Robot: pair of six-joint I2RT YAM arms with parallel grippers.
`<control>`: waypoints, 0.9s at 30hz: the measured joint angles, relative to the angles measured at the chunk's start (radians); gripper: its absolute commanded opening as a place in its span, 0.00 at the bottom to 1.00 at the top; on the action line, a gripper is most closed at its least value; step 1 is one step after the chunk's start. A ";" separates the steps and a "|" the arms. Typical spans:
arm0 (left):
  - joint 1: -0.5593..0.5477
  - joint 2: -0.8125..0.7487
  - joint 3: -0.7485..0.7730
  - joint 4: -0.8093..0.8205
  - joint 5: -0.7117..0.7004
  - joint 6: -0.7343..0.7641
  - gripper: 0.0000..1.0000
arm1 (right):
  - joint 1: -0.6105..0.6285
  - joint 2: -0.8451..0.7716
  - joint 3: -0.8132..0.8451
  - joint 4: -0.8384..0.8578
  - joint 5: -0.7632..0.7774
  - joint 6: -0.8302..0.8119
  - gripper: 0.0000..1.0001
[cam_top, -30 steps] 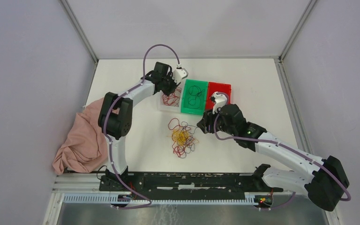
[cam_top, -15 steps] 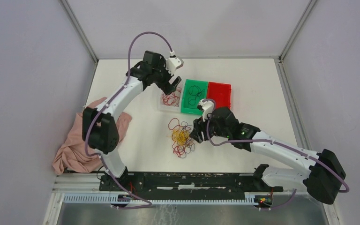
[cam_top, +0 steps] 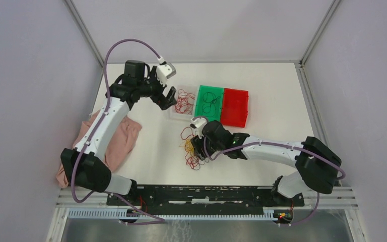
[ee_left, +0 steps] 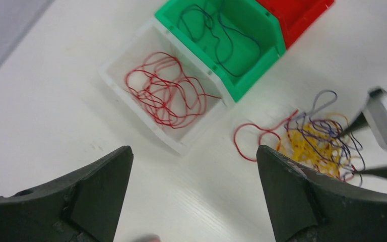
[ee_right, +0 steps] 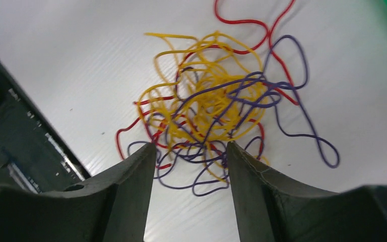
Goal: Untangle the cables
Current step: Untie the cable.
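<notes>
A tangle of red, yellow and dark purple cables [cam_top: 195, 149] [ee_right: 216, 108] [ee_left: 318, 142] lies on the white table. My right gripper [cam_top: 197, 142] [ee_right: 191, 147] hangs low over its near edge, open, and loose strands lie in the gap between its fingertips without being clamped. My left gripper [cam_top: 169, 96] [ee_left: 194, 151] is wide open and holds nothing, raised just left of a clear tray [cam_top: 173, 114] [ee_left: 131, 60] that holds several red cables [cam_top: 184, 102] [ee_left: 165, 96]. Dark cables [cam_top: 209, 103] [ee_left: 220, 33] lie in the green bin [cam_top: 198, 117] [ee_left: 254, 63].
A red bin [cam_top: 235, 107] [ee_left: 297, 12] stands against the green bin's right side. A pink cloth [cam_top: 101, 148] is bunched at the table's left edge. The black base rail [cam_top: 201, 194] [ee_right: 15, 136] runs along the near edge, close to the tangle.
My left gripper opened, rose and drew back leftward from the clear tray, leaving red cables in it. My right arm swung left and down onto the tangle, its jaws a little wider.
</notes>
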 measured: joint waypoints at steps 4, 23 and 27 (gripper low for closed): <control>0.006 -0.023 -0.067 -0.126 0.108 0.138 0.98 | -0.057 0.042 -0.008 0.041 0.059 0.074 0.53; -0.437 -0.035 -0.459 -0.306 0.155 0.475 0.79 | -0.193 0.065 -0.192 0.198 0.114 0.317 0.49; -0.465 -0.018 -0.496 -0.244 0.168 0.476 0.71 | -0.200 0.056 -0.208 0.219 0.122 0.332 0.48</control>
